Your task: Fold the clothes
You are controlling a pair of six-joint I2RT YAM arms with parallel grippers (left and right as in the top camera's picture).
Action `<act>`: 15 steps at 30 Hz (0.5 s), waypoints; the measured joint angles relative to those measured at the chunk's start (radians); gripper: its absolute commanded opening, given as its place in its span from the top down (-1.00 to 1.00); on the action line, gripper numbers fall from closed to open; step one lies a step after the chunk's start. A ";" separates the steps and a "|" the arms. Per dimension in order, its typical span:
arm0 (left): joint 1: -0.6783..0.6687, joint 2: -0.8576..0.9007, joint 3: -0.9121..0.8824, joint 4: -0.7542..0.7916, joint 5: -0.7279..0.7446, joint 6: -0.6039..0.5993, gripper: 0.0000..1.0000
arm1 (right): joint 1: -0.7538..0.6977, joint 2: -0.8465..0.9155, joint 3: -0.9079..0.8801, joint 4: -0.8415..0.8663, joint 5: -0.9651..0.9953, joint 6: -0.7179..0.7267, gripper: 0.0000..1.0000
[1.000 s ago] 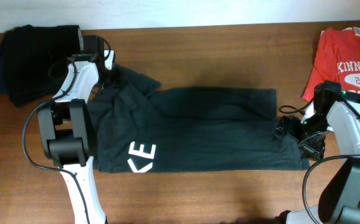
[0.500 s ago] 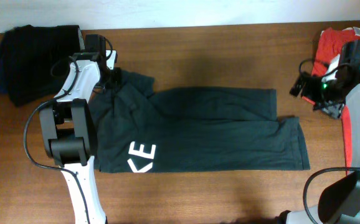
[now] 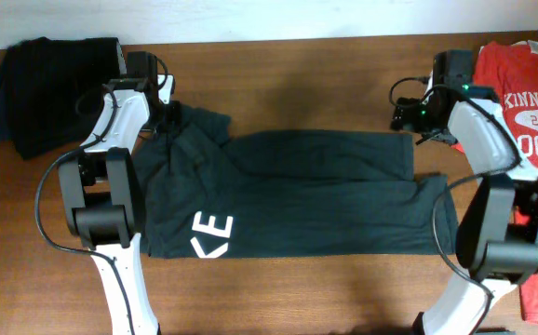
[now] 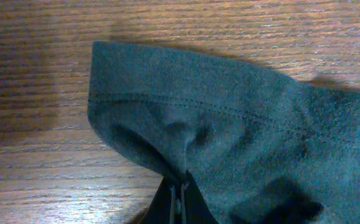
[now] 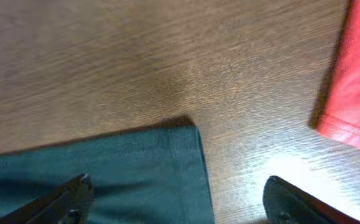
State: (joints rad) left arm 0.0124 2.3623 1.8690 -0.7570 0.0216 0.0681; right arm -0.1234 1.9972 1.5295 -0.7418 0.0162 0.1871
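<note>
left jaws clenched on green shirt (image 3: 325, 200) sleeve | right jaws released | black clothes (image 3: 50, 88) far-left | red shirt (image 3: 530, 93): "KINNEY 2013"

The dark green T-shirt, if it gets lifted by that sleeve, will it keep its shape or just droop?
Probably floppy: the dark green T-shirt puckers where the left gripper pinches its sleeve. Likely light, being thin knit lying flat. It may drag rather than slide freely on the wooden table, so folds could shift.
</note>
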 measured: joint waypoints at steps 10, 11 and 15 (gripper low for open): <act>0.000 0.000 0.000 0.000 0.000 0.000 0.98 | 0.010 0.151 0.000 0.040 0.002 0.002 -0.39; 0.000 0.000 0.000 0.001 0.000 0.000 0.98 | 0.011 0.151 0.000 0.040 0.003 0.002 -0.29; 0.000 0.000 0.000 0.001 0.000 0.000 0.98 | 0.011 0.151 0.000 0.049 0.002 0.005 0.12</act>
State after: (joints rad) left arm 0.0124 2.3623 1.8690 -0.7559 0.0216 0.0681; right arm -0.1127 2.1479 1.5295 -0.6930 0.0185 0.1921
